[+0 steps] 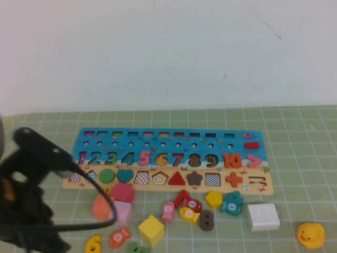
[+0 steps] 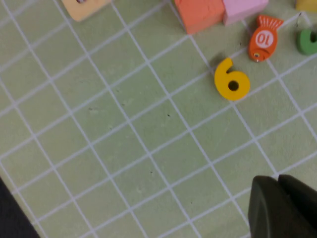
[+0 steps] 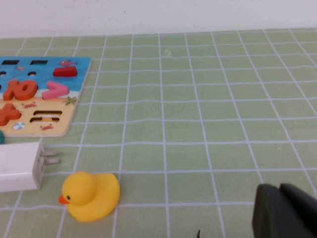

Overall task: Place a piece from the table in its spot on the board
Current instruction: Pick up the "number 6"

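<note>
The piece, a flat yellow "6" [image 1: 93, 244] [image 2: 231, 81], lies on the green gridded table [image 1: 295, 137] near the front edge, in front of the board [image 1: 253, 158]. The long board has a blue part with coloured numerals and a tan strip of shapes; its right end [image 3: 74, 74] shows in the right wrist view. My left arm [image 1: 31, 174] hangs over the table's left front. My left gripper [image 2: 276, 181] is shut and empty, above bare cloth and a few squares from the 6. My right gripper [image 3: 279, 189] is shut and empty over cloth to the right of the board.
Loose pieces lie in front of the board: orange block [image 1: 102, 206], pink block [image 1: 123, 212], yellow cube [image 1: 151, 230], orange fish marked 10 [image 1: 119, 238] [image 2: 261, 38], a green piece [image 2: 308, 40]. A white charger [image 1: 263, 216] and a rubber duck [image 1: 310, 235] sit at the right front.
</note>
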